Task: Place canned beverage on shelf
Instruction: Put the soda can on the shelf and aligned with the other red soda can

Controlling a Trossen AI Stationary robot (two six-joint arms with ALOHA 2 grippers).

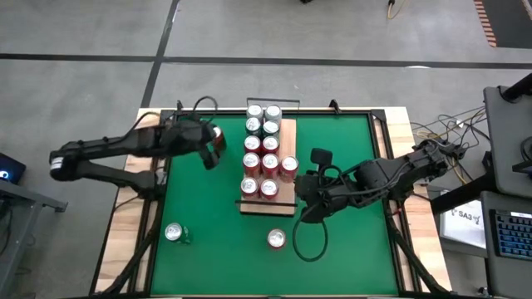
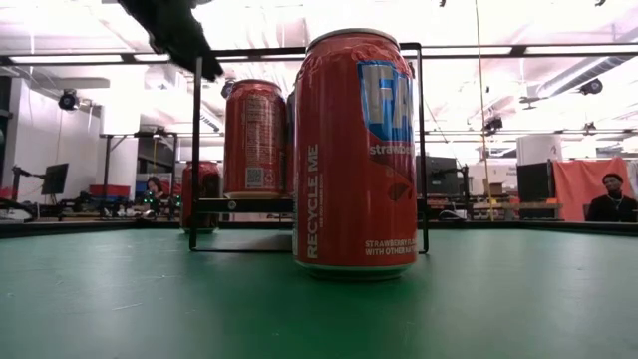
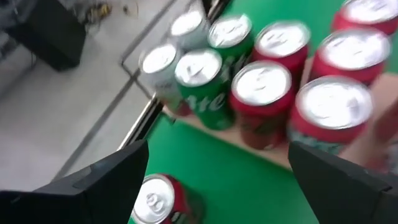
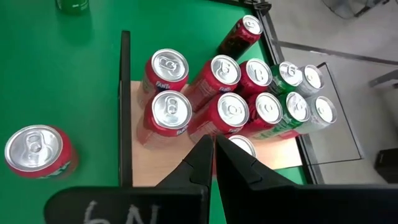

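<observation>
Your left gripper (image 1: 212, 151), jaws wide open, hovers over a red can (image 1: 218, 137) beside the shelf (image 1: 268, 206); drop straight, grip mid-can. Right gripper (image 1: 309, 208) shut.

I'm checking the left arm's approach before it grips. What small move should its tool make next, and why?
Probably lower the open left tool over the red can standing on the green mat beside the shelf, then close. The can is upright, off the shelf, and between the fingers in the left wrist view.
</observation>
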